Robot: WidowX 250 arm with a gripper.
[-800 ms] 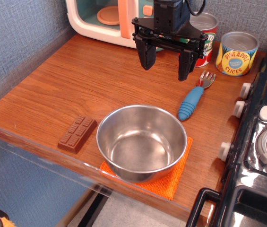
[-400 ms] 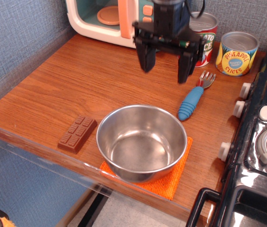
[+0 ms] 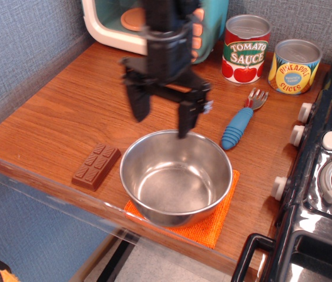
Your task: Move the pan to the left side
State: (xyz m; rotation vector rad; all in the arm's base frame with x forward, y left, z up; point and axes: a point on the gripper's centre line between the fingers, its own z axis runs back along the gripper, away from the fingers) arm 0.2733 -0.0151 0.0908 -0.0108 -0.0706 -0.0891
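The pan [image 3: 176, 176] is a shiny silver steel bowl without a handle. It sits on an orange cloth [image 3: 213, 220] near the front edge of the wooden counter. My gripper [image 3: 162, 126] is open and empty, its two black fingers pointing down just above and behind the pan's far-left rim. The right finger [image 3: 186, 117] hangs right over the far rim; the left finger [image 3: 138, 104] is outside the pan to its left. Whether the right finger touches the rim cannot be told.
A brown chocolate bar [image 3: 96, 166] lies left of the pan. A blue-handled fork [image 3: 241, 121] lies to its right rear. A tomato sauce can [image 3: 245, 49] and a pineapple can [image 3: 295, 66] stand at the back. A toy microwave [image 3: 124, 23] is back left, a stove [image 3: 324, 176] on the right.
My gripper has moved forward, left and down from near the cans to the pan's far-left rim. It stays open. The pan has not moved.
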